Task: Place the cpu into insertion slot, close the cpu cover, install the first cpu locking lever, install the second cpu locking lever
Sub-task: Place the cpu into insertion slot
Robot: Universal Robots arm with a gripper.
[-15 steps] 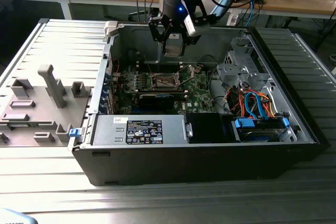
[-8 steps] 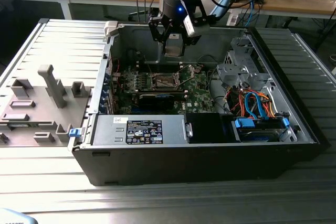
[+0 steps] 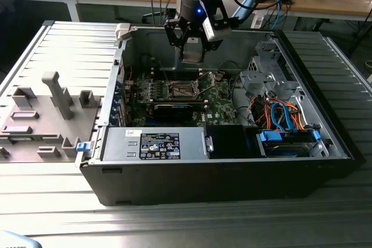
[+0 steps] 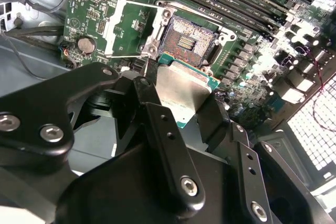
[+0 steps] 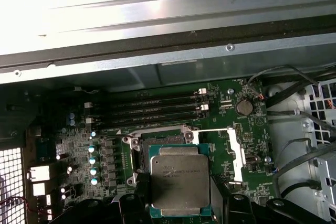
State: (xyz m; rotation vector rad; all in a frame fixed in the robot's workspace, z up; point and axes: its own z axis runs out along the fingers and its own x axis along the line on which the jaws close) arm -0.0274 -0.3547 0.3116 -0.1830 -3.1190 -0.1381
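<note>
Step in hand: the first one, getting the cpu in. Nothing's seated yet, far as I can judge.
Pincer: the black two-finger pincer (image 4: 182, 109) is clamped on the chip by two opposite edges.
Cpu: the small flat square chip with the silvery-grey metal top (image 5: 180, 184) hangs in the air over the green motherboard (image 4: 89, 3), clearly apart from it. In the exterior view it sits high, up around the rim of the open black computer case (image 3: 203, 178).
Slot: the small square socket with the dark centre and silvery rim (image 4: 188, 40) is bare, and the chip is near it, just off to one side.
Cover: the thin silvery frame plate (image 4: 112, 27) is flipped open beside the socket, so the way down is free.
What the move calls for: I'd say squaring the chip over the socket, keeping it flat, and a gentle straight drop. A tilted corner could mash the contacts.
</note>
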